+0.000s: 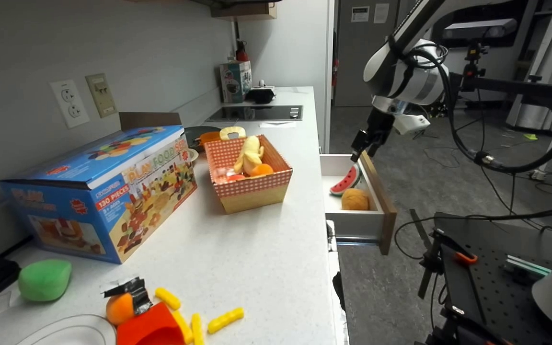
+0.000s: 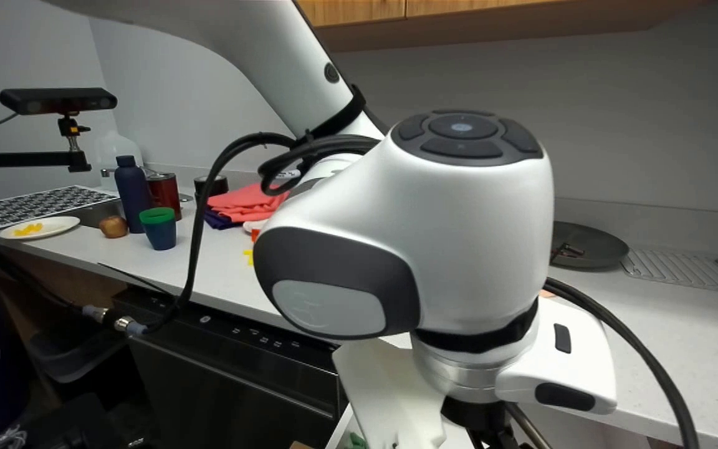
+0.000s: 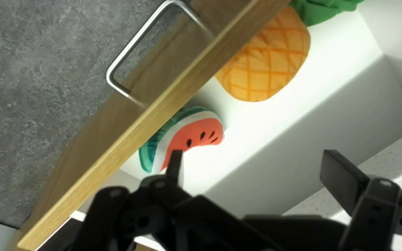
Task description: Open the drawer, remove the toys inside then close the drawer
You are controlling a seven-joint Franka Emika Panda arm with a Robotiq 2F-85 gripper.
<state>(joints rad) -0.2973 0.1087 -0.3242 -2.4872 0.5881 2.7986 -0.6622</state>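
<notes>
Arm [image 1: 381,72] arched over the open drawer [image 1: 355,224] from its front side, wrist [image 1: 390,104] bent steeply down, jaws above the drawer and spread wide. Watermelon toy [image 3: 195,134] and pineapple toy [image 3: 267,66] both inside it, just behind its wooden front [image 3: 178,94], apart from each other. In the wrist view one jaw overlaps the watermelon's end; cannot tell whether they touch.

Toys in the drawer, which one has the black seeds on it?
The watermelon, the red slice with a green-and-white rind. The pineapple shows no seeds: it is orange with crisscross lines.
</notes>
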